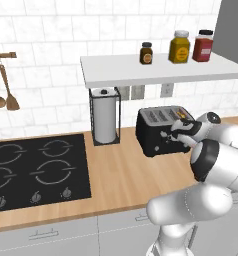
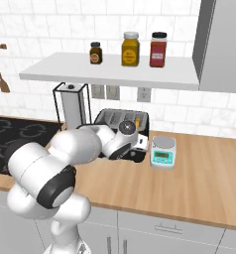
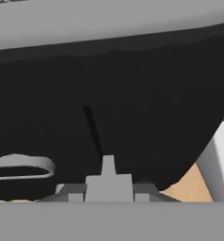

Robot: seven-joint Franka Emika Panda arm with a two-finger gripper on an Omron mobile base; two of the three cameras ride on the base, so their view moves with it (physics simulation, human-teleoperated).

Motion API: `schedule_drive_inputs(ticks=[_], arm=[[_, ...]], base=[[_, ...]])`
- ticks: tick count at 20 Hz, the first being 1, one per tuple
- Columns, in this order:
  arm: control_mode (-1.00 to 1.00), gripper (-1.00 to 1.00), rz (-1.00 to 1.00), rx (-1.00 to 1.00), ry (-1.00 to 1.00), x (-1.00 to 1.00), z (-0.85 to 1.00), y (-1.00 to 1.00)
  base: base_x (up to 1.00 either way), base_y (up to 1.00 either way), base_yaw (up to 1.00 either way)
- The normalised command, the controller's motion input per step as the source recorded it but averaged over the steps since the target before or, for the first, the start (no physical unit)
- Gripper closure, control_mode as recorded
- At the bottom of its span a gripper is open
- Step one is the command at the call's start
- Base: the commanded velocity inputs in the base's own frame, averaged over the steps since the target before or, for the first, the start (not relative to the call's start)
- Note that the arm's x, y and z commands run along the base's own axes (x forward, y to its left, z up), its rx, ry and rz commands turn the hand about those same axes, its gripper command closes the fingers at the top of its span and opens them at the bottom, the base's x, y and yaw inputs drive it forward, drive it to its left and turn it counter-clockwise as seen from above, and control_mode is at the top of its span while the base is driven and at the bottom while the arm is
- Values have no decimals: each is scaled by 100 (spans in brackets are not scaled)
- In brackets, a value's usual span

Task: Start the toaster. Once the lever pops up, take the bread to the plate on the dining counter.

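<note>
Wood counter [image 1: 121, 175] under toaster [image 1: 158, 125], scale [image 2: 163, 151]

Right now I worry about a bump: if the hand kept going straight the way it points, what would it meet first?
Most likely the toaster: its black side sits right ahead of the hand in the hand view, very close. Whether they already touch is unclear.

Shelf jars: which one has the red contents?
The red jar, rightmost of the three on the white shelf. The yellow jar sits in the middle, and the small dark jar is leftmost.
</note>
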Motion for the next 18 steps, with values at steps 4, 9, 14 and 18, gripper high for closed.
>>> schedule_drive_inputs(ticks=[4,9,14,18], arm=[[-100,100,0,-1,0,-3,-59,-1],[-100,100,0,-3,0,0,-47,0],[-100,100,0,-6,3,0,-22,0],[-100,100,0,0,0,0,0,0]], base=[[0,0,0],[0,0,0],[0,0,0],[0,0,0]])
